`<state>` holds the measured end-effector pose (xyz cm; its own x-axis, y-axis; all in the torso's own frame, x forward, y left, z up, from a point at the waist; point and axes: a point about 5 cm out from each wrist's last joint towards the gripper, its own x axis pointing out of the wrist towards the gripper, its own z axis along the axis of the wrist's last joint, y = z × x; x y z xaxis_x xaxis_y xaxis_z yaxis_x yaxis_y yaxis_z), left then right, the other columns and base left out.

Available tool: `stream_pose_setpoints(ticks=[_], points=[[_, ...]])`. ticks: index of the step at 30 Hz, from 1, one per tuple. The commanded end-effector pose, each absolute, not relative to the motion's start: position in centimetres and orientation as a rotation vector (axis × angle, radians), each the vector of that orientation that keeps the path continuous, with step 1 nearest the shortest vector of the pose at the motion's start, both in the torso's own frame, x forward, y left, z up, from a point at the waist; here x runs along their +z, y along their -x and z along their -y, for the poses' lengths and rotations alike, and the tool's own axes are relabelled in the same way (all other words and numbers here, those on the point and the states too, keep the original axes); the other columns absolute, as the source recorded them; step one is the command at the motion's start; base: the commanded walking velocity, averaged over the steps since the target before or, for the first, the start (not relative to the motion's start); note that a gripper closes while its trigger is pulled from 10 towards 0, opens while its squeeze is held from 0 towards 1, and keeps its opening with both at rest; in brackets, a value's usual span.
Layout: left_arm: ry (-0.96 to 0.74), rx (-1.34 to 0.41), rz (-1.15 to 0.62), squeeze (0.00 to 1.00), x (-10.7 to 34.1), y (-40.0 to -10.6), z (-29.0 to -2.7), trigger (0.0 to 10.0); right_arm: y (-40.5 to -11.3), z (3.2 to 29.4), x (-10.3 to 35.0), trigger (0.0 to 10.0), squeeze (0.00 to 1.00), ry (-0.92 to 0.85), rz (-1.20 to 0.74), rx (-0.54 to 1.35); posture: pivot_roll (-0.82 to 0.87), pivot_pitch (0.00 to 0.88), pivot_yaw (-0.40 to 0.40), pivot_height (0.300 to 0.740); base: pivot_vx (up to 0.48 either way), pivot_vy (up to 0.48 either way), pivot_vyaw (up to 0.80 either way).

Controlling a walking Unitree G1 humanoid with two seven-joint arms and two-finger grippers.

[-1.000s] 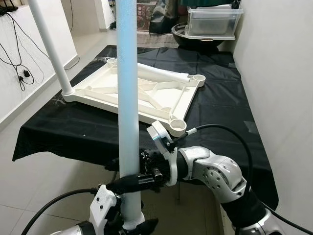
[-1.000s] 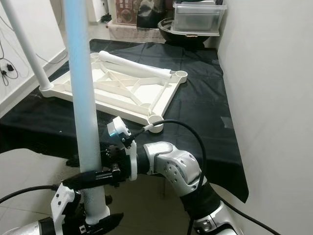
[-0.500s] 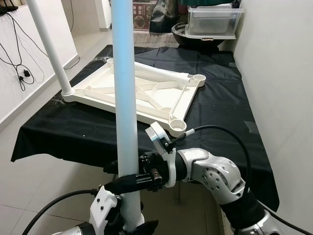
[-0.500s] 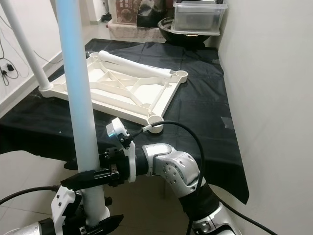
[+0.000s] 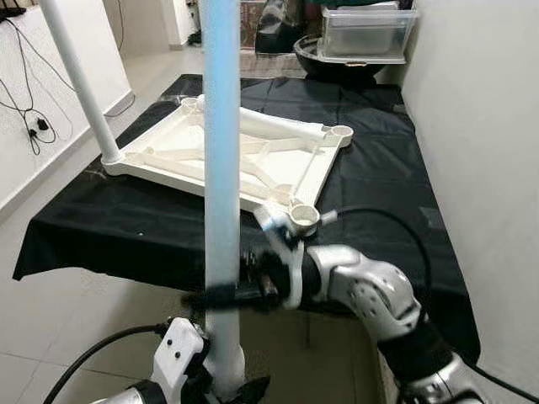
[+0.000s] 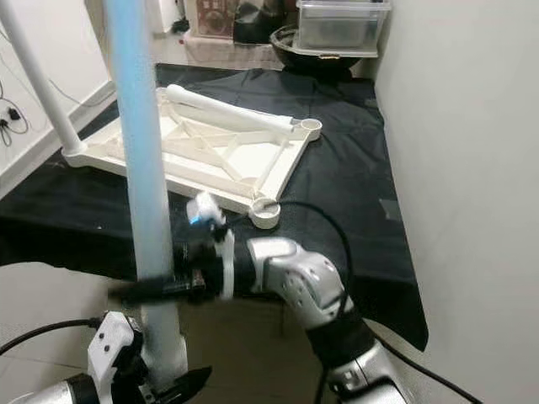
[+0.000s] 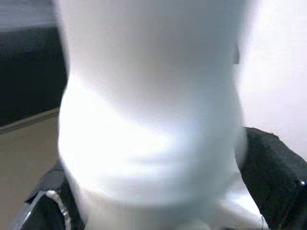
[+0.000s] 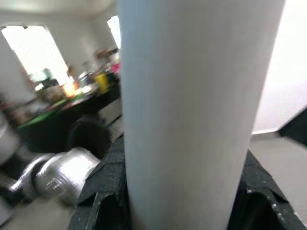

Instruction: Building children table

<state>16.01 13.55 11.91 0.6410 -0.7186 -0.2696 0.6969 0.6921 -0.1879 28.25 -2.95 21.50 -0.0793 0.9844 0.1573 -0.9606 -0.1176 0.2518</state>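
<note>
A tabletop (image 5: 379, 168) draped in black cloth runs away from the robot, with a pale wall close on its right and open floor on its left. On it lies a white children's table frame (image 5: 227, 156), upside down, one leg (image 5: 76, 80) standing upright in its near-left corner socket and another leg (image 5: 269, 124) lying across it. Nearest the robot, an empty corner socket (image 5: 303, 217) sits close to the tabletop's near edge.

A third leg (image 5: 221, 168) stands upright in front of the robot, near and left of that socket. The left hand (image 5: 221, 383) is loose around its bottom end; the right hand (image 5: 221, 293) is clamped on it a little higher.

Likely risks: the long leg tipping, catching the upright leg, or pushing the frame if lowered off-centre into the socket.
</note>
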Motion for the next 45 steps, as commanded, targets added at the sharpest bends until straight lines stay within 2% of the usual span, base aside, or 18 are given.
stream_pose_setpoints(ticks=[1,6,9,11,12,13,14,16,25,28,29,33,34,35,42,43,44,45], points=[[0.070,-0.820,-0.368,0.00,11.3,-15.4,-13.3,10.0,-30.5,3.9,22.6,0.0,0.00,-0.310,-0.004,1.509,0.01,0.074,0.012,0.740,0.000,0.000,0.00],[0.078,-0.782,-0.361,0.00,11.1,-15.4,-13.2,10.0,-32.7,5.0,23.5,0.0,0.00,-0.306,0.058,1.355,0.01,0.075,0.008,0.740,0.000,0.000,0.00],[0.055,-0.722,-0.323,0.00,11.1,-15.7,-13.3,10.0,-34.6,5.8,24.1,0.0,0.00,-0.287,0.119,1.150,0.01,0.075,0.008,0.740,0.000,0.000,0.00],[0.072,-0.591,-0.244,0.00,11.6,-16.9,-13.6,10.0,-35.8,6.5,24.5,0.0,0.00,-0.250,0.175,0.973,0.01,0.075,0.008,0.740,0.000,0.000,0.00],[0.072,-0.591,-0.244,0.00,11.6,-16.9,-13.6,10.0,-35.8,6.5,24.5,0.0,0.00,-0.250,0.175,0.973,0.01,0.075,0.008,0.740,0.000,0.000,0.00],[0.065,-0.499,-0.189,0.00,12.0,-17.7,-13.7,10.0,-36.8,7.3,24.7,0.0,0.00,-0.207,0.220,0.784,0.01,0.076,0.011,0.740,0.000,0.000,0.00],[0.065,-0.499,-0.189,0.00,12.0,-17.7,-13.7,10.0,-36.8,7.3,24.7,0.0,0.00,-0.207,0.220,0.784,0.01,0.076,0.011,0.740,0.000,0.000,0.00],[0.044,-0.418,-0.132,0.00,12.6,-18.6,-13.5,10.0,-37.8,8.6,24.9,0.0,0.00,-0.112,0.280,0.512,0.01,0.079,0.012,0.740,0.000,0.000,0.00],[0.034,-0.324,-0.078,0.00,13.3,-19.5,-12.9,10.0,-38.2,9.1,25.0,0.0,0.00,-0.043,0.341,0.346,0.02,0.082,0.009,0.740,0.000,0.000,0.00],[-0.011,-0.255,-0.052,0.00,13.8,-20.1,-13.1,10.0,-38.0,8.6,24.9,0.0,0.00,-0.113,0.347,0.354,0.02,0.082,0.009,0.740,0.000,0.000,0.00],[-0.077,-0.173,-0.032,0.00,14.3,-20.7,-14.1,10.0,-37.7,8.1,25.0,0.0,0.00,-0.176,0.343,0.408,0.02,0.080,0.008,0.740,0.000,0.000,0.00],[-0.165,-0.078,-0.020,0.00,15.0,-21.7,-15.7,10.0,-37.3,7.4,25.3,0.0,0.00,-0.261,0.342,0.470,0.01,0.076,0.009,0.740,0.000,0.000,0.00],[-0.233,-0.060,-0.011,0.40,15.5,-22.4,-16.7,10.0,-37.0,7.0,25.6,0.0,0.00,-0.276,0.355,0.484,0.01,0.076,0.011,0.740,0.000,0.000,0.00],[-0.253,-0.059,0.005,1.00,15.8,-22.8,-16.9,10.0,-36.9,6.8,25.7,0.0,0.00,-0.287,0.359,0.491,0.01,0.071,0.012,0.740,0.000,0.000,0.00],[-0.327,-0.105,0.050,1.00,17.0,-25.0,-16.6,10.0,-35.7,5.3,26.4,0.0,0.00,-0.351,0.381,0.620,0.01,0.069,0.013,0.740,0.000,0.000,0.00],[-0.331,-0.121,0.051,0.47,17.2,-25.5,-16.3,10.0,-35.2,4.7,26.4,0.0,0.00,-0.361,0.382,0.671,0.01,0.069,0.013,0.740,0.000,0.000,0.00],[-0.335,-0.149,0.055,0.00,17.3,-26.0,-15.8,10.0,-34.5,4.0,26.4,0.0,0.00,-0.368,0.379,0.729,0.01,0.069,0.013,0.740,0.000,0.000,0.00],[-0.335,-0.149,0.055,0.00,17.3,-26.0,-15.8,10.0,-34.5,4.0,26.4,0.0,0.00,-0.368,0.379,0.729,0.01,0.069,0.013,0.740,0.000,0.000,0.00]])
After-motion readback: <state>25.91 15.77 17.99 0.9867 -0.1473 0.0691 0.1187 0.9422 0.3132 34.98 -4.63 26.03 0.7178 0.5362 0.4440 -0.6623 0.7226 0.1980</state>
